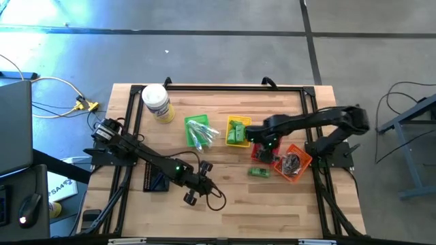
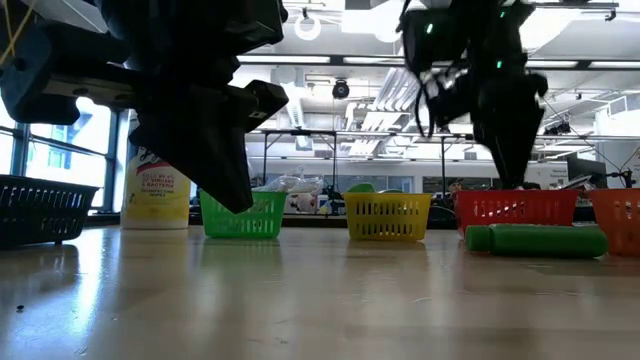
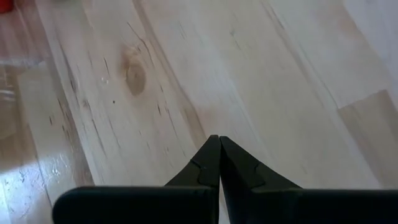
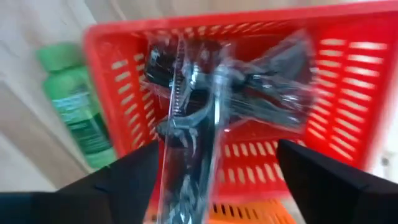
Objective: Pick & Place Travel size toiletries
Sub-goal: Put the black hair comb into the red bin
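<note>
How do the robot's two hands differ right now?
The left hand has its fingers pressed shut over bare wood; the right hand is spread open above the red basket. The left hand is near the table's front edge, while the right is among the baskets. Both are dark and two-fingered.

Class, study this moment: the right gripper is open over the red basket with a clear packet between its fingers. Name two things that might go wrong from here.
1. The clear packet lies across the red basket under the open right gripper; it might hang on the rim or stick to a finger.
2. The green bottle lies close beside that basket; the arm might knock it.
</note>
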Motion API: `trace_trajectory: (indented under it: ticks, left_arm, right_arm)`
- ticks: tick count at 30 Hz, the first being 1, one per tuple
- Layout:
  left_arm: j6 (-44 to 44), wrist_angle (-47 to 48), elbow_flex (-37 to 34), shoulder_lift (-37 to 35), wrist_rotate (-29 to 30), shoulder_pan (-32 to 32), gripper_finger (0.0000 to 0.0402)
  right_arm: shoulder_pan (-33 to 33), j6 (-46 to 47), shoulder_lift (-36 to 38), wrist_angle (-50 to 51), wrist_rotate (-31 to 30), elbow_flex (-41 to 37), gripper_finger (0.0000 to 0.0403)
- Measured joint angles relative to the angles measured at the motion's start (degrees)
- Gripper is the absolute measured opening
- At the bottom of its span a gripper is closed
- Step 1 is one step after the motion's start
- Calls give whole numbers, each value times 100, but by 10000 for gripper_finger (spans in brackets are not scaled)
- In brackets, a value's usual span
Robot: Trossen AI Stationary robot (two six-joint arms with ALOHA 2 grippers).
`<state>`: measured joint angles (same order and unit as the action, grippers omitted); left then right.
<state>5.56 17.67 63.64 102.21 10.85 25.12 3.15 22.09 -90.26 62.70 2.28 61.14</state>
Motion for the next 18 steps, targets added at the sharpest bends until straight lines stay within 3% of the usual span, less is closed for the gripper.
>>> trace_trajectory:
  ticks: [3, 8, 13, 18]
  left_arm:
    - [2, 42, 0, 0, 1, 0, 0]
    - [7, 66, 0, 0, 2, 0, 0]
    - [29, 56, 0, 0, 4, 0, 0]
    - [52, -172, -127, 0, 6, -2, 0]
  right_arm:
    - [-21, -162, -485, 50, -92, -4, 334]
    - [3, -510, -942, 81, -122, -6, 327]
    - [-2, -737, -1020, 69, -173, -6, 275]
    - [-4, -835, -1018, 14, -169, -6, 185]
